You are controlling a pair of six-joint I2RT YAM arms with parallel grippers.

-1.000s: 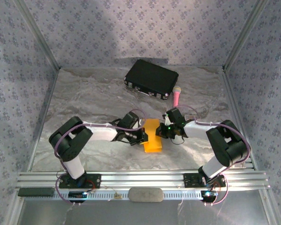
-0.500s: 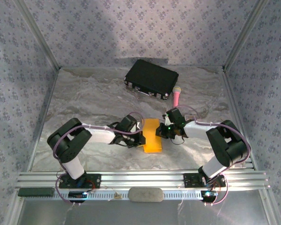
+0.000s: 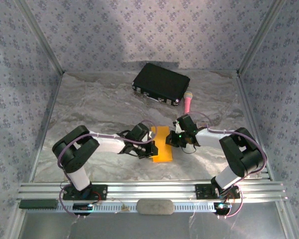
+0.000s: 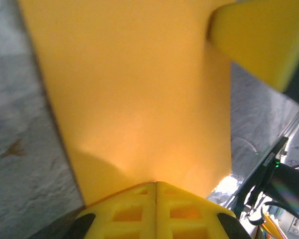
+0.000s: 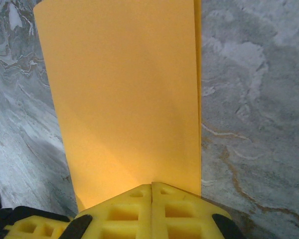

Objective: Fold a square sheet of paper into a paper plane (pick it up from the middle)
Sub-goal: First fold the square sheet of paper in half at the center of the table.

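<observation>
The square sheet of paper lies folded into a narrow orange-yellow rectangle on the marbled table between the two arms. My left gripper is shut, with its yellow tips resting on the sheet's left side. In the left wrist view the closed left gripper touches the paper. My right gripper is shut too, its tips on the sheet's right edge. In the right wrist view the closed right gripper sits on the paper, whose doubled edge shows at the right.
A black case stands at the back of the table, with a pink microphone just right of it. Patterned walls close in both sides and the back. An aluminium rail runs along the near edge.
The left gripper drew back a little to the left, then came right again onto the sheet, slightly nearer the front edge. The right arm and the paper have stayed put.
</observation>
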